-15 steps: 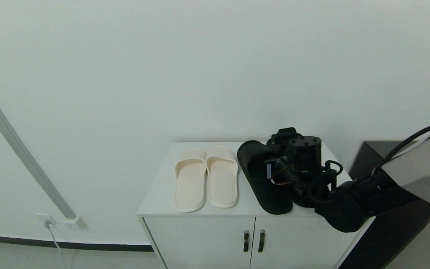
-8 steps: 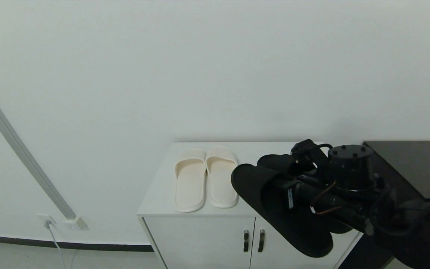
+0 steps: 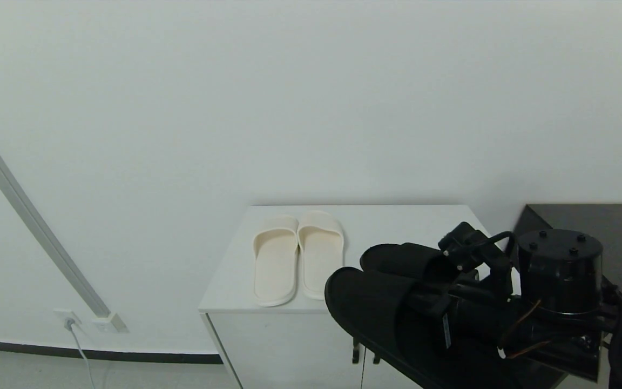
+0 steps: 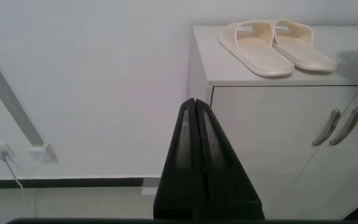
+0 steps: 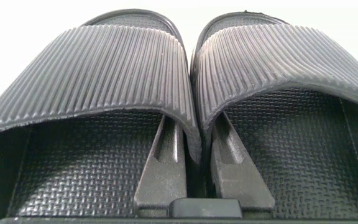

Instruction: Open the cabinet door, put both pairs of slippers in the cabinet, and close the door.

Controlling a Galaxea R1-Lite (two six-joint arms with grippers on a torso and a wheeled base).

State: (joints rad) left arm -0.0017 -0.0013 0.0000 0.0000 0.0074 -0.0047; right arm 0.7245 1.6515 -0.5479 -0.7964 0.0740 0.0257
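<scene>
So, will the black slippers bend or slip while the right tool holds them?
Probably fairly stiff: the black slippers jut out from the right tool without visibly sagging. Slipping seems unlikely, since its fingers pinch both inner side walls together, and the surfaces are ribbed. They look foam-like, so likely light.

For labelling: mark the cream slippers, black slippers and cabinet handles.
Cream foam slippers (image 3: 276,265): head view, left slipper's footbed.
Black ribbed rubber slippers (image 5: 104,68): right wrist view, ribbed strap.
Grey cabinet door handles (image 4: 325,127): left wrist view, one handle's bar.
</scene>
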